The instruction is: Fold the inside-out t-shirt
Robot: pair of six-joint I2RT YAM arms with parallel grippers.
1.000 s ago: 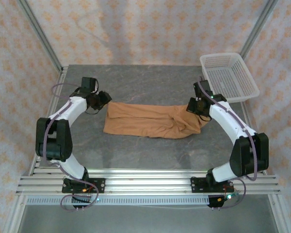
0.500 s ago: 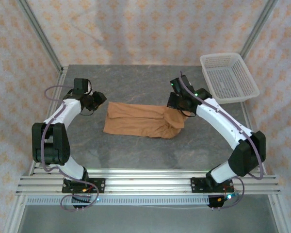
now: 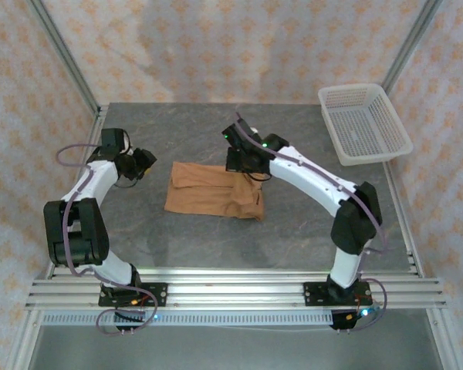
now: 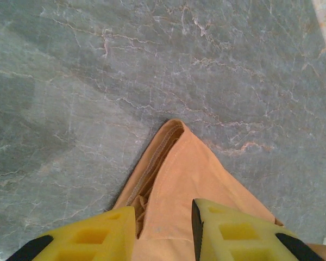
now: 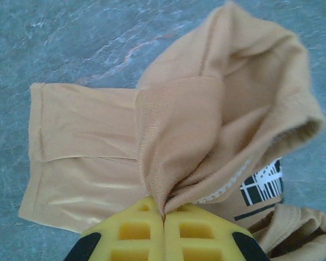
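Observation:
The orange-tan inside-out t-shirt (image 3: 204,196) lies as a short folded band on the grey table, left of centre. My right gripper (image 3: 243,160) hangs over its right part, shut on a bunched fold of the cloth (image 5: 168,141); the yellow fingers (image 5: 136,231) meet with no gap. A black-and-white print on the cloth shows just right of that fold. My left gripper (image 3: 143,163) is by the shirt's left end. In the left wrist view its jaws (image 4: 163,212) stand apart, and a hemmed corner of the t-shirt (image 4: 190,168) lies flat between and beyond them.
A white mesh basket (image 3: 363,123) stands at the table's back right corner. Bare grey marbled table (image 3: 309,223) runs in front of and to the right of the shirt. Aluminium frame posts and patterned walls close in the sides and back.
My right gripper has swung left with the shirt's right end, laying it over the middle, so the shirt is shorter. My left gripper has drawn back a little to the left.

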